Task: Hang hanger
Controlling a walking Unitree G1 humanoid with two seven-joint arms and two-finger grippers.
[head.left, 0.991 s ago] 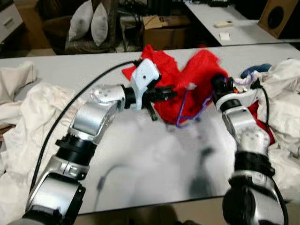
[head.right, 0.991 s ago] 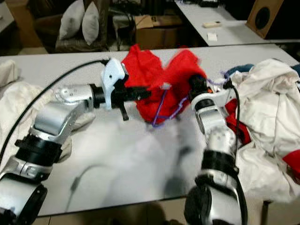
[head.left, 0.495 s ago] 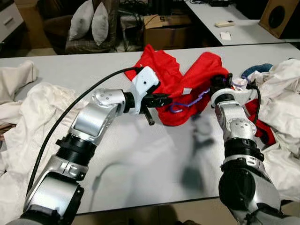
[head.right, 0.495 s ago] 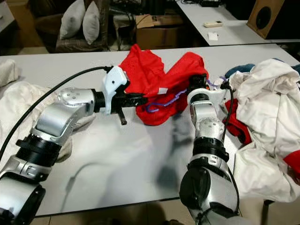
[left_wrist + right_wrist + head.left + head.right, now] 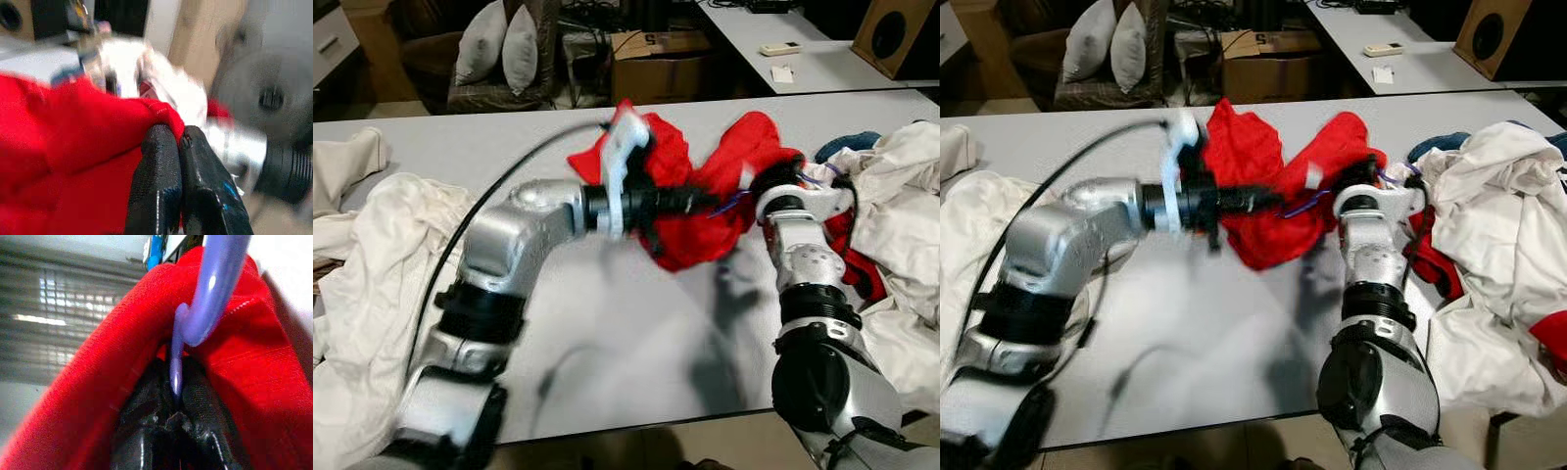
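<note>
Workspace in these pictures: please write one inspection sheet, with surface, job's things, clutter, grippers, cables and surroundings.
Surface: grey table, its near middle bare.
Job's things: red garment lifted between both grippers; purple hanger inside the cloth.
Clutter: white clothes at left, white clothes pile at right.
Grippers: left gripper shut on red garment; right gripper shut on purple hanger.
Cables: black cable along the left arm.
Surroundings: pillows, cardboard box, speaker.

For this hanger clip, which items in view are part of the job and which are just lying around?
Part of the job:
- purple hanger, clamped by the right gripper
- red garment, its edge pinched by the left gripper

Lying around:
- white clothes heaped on the table
- white clothes pile by the right arm
- pillows
- cardboard box
- speaker
</note>
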